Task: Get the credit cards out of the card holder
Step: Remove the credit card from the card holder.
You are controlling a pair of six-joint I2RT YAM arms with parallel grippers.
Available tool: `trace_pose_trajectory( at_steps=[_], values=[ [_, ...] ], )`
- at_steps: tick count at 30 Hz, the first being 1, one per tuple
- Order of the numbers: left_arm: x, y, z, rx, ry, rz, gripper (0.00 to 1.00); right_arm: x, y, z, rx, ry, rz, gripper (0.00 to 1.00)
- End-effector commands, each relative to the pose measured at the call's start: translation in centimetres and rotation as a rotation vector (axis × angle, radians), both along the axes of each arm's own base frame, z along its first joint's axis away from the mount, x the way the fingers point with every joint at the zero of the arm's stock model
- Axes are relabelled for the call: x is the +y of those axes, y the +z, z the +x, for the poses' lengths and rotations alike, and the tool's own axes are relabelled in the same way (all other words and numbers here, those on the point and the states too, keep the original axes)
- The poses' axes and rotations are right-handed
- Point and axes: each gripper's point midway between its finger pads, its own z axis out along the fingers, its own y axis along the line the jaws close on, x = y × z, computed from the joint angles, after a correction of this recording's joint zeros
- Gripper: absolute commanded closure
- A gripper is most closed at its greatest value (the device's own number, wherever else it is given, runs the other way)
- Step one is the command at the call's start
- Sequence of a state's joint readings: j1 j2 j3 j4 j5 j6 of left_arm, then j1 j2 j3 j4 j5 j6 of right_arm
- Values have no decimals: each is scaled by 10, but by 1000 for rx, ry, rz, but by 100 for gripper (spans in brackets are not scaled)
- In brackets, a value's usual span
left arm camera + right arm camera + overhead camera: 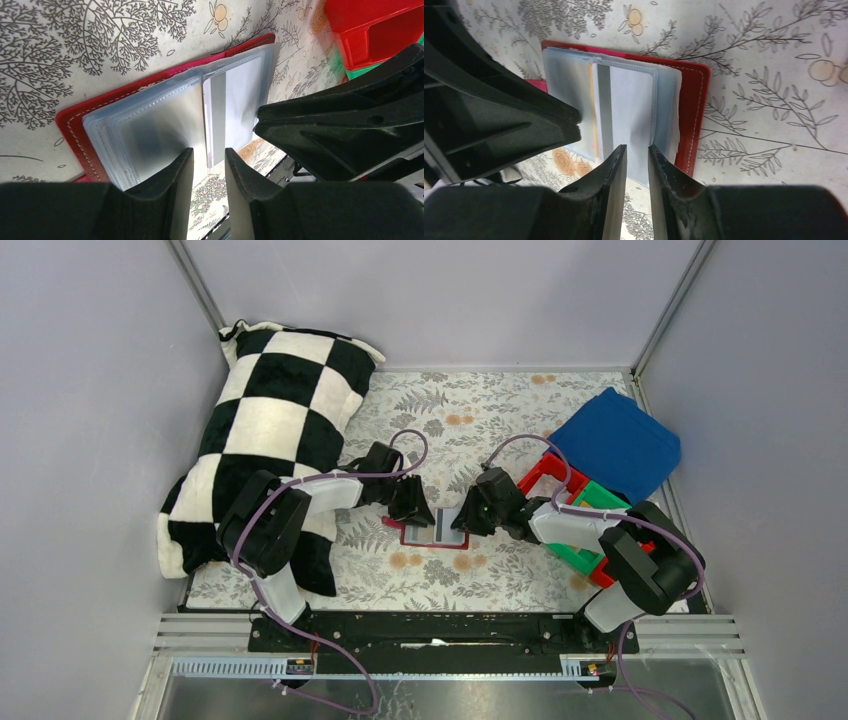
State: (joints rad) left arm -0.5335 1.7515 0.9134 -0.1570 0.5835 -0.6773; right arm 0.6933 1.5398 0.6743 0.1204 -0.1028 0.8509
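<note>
The red card holder (437, 531) lies open on the flowered cloth, its clear sleeves fanned upward. It shows in the left wrist view (75, 112) and the right wrist view (691, 100). A pale card with a grey stripe (624, 107) sits in the top sleeve and also shows in the left wrist view (216, 115). An orange-edged card (594, 125) lies under it. My left gripper (412, 508) is over the holder's left side, jaws narrowly apart and empty (209, 156). My right gripper (478, 516) is over its right side, jaws narrowly apart (637, 150) above the sleeve's near edge.
A black-and-white checked cushion (265, 430) lies at the left. Red and green plastic bins (565, 490) stand at the right under my right arm, with a blue cloth (618, 443) behind them. Grey walls close in the cloth on three sides.
</note>
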Motion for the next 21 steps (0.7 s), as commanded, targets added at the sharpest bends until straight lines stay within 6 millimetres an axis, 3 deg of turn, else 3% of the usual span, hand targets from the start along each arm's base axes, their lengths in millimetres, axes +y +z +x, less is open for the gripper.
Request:
trace_pose_trajectory(
  at_steps=[1,8,21],
  values=[
    [2,-4,0,-17,-15,0,67,16,21,6,-39,16,100,71],
    [1,13,4,-56,-13,-17,66,16,24,6,-42,17,114,72],
    [0,9,2,-43,-18,-20,67,36,65,7,-104,61,278,72]
  ],
)
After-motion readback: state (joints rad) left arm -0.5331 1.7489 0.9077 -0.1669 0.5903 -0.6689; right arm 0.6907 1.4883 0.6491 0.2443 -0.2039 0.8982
